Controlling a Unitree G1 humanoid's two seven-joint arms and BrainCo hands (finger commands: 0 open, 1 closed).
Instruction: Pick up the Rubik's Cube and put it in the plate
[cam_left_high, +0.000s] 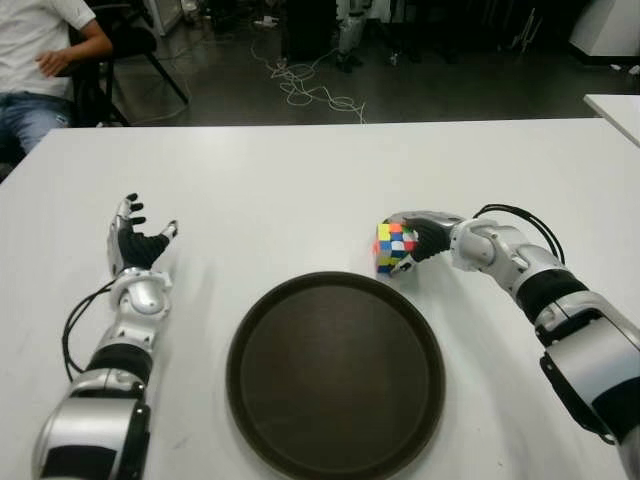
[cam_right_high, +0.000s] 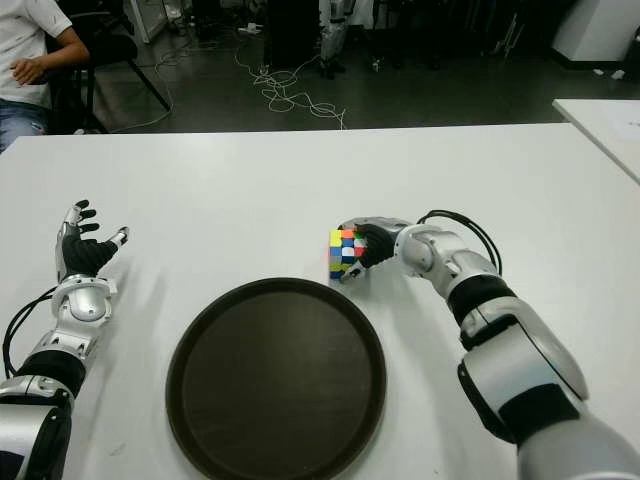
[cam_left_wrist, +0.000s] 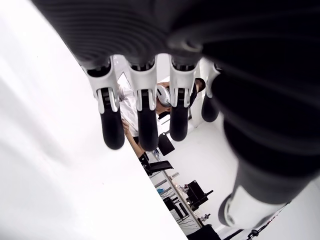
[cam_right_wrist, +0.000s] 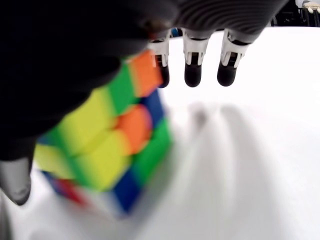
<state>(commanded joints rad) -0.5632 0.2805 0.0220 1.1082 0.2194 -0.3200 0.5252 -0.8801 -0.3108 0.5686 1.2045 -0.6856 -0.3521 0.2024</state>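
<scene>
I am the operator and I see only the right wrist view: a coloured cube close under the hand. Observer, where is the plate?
Observer: The plate is dark and round. It lies on the white table, nearer the robot than the cube.
Operator: Is anything in it?
Observer: No, the plate holds nothing. The cube sits on the table just past its far right rim, with the right hand against the cube's right side.
Operator: And the other hand?
Observer: The left hand shows to the left of the plate, fingers spread, holding nothing.
</scene>
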